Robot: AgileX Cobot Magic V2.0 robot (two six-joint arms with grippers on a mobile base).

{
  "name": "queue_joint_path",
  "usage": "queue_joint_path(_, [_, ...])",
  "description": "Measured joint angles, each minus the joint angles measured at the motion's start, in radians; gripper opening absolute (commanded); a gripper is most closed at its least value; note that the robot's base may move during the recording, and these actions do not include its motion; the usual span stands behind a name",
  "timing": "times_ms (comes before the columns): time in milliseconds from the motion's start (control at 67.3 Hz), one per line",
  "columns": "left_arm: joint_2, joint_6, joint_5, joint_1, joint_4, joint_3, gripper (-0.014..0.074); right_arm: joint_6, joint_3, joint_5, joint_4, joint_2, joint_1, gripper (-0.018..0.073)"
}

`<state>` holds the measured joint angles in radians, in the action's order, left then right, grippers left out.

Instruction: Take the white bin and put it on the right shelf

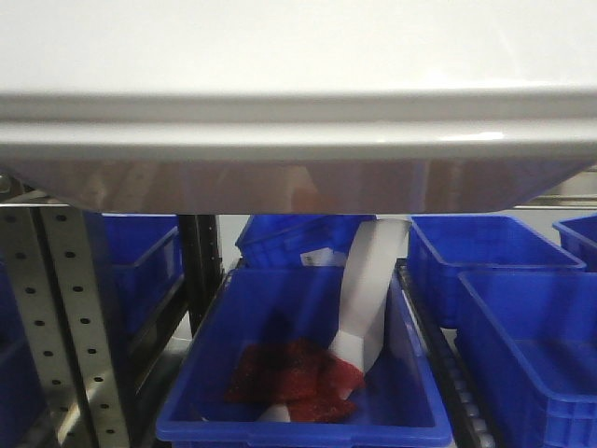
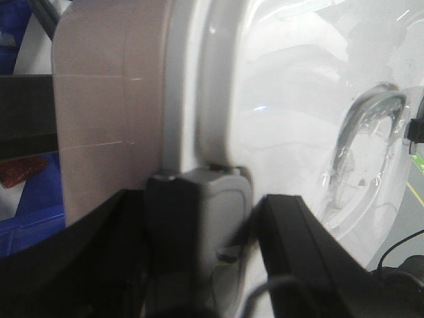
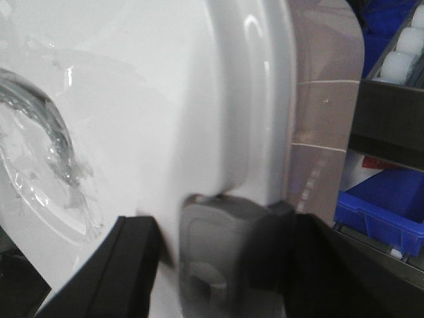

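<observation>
White bin (image 1: 298, 140) aloft, left fingers (image 2: 301, 248) and right fingers (image 3: 116, 268) gripping its rim

- A blue bin (image 1: 298, 431) holds red mesh (image 1: 294, 378) and a white paper sleeve (image 1: 368, 289).
- A second blue bin (image 3: 391, 202) sits right of the right hand (image 3: 218, 265), with white rollers (image 3: 404, 63) above it.

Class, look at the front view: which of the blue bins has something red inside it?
The nearest blue bin, low centre beneath the white bin: red material lies in it; the other blue bins show none.
</observation>
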<state>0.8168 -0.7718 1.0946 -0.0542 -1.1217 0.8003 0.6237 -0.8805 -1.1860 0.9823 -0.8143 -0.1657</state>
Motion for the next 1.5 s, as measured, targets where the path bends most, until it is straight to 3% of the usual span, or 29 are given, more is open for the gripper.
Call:
queue_joint_path(787, [0.02, 0.0, -0.009, 0.0, -0.031, 0.011, 0.0206, 0.0, -0.007, 0.005, 0.023, -0.012, -0.002, 0.0344])
queue_joint_path(1144, [0.264, -0.004, 0.032, 0.0, -0.065, 0.242, 0.0206, 0.0, -0.228, 0.005, 0.073, -0.206, -0.002, 0.0346])
queue_joint_path(1500, [0.551, -0.006, 0.016, -0.002, -0.122, 0.503, 0.0206, 0.0, -0.415, 0.019, 0.219, -0.483, -0.006, 0.0346])
